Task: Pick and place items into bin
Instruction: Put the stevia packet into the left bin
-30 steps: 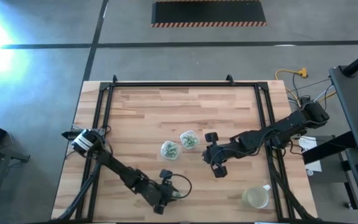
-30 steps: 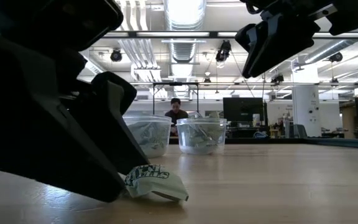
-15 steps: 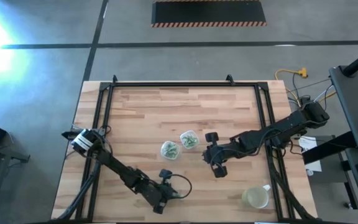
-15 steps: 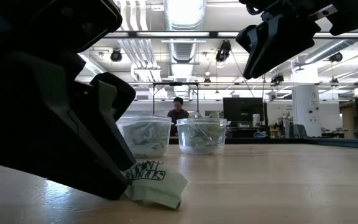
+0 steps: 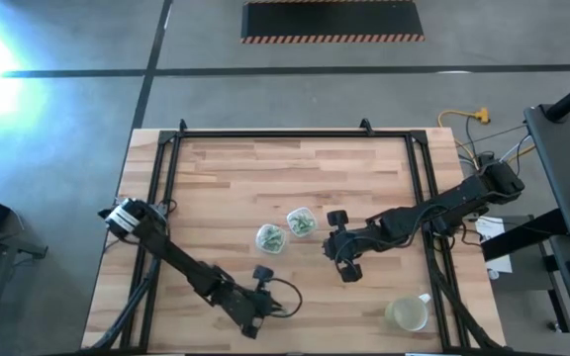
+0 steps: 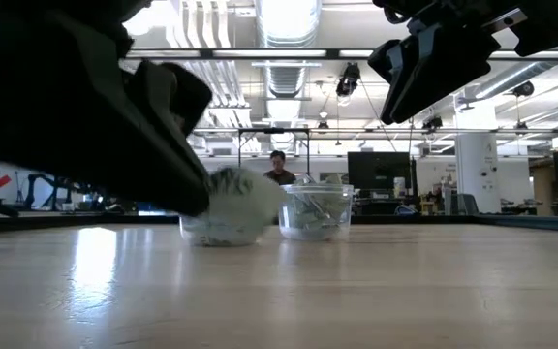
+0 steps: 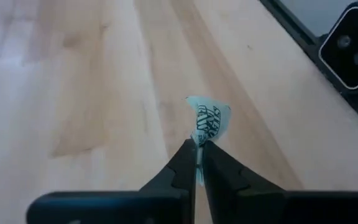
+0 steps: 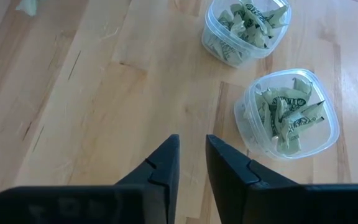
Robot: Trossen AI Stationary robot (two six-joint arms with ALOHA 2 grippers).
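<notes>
1 wrapper, green print unreadable, pinched by left tool.

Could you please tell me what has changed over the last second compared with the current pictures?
The left gripper closed on a green-and-white wrapper and lifted it off the table. The right gripper, both clear tubs and the mug stayed put.

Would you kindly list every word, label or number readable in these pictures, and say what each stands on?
Dark green lettering on the wrapper pinched in the left claw: too distorted to read for sure.
Similar print on the wrappers in the two clear tubs: creased, unreadable.
Nothing else bears legible text.
</notes>
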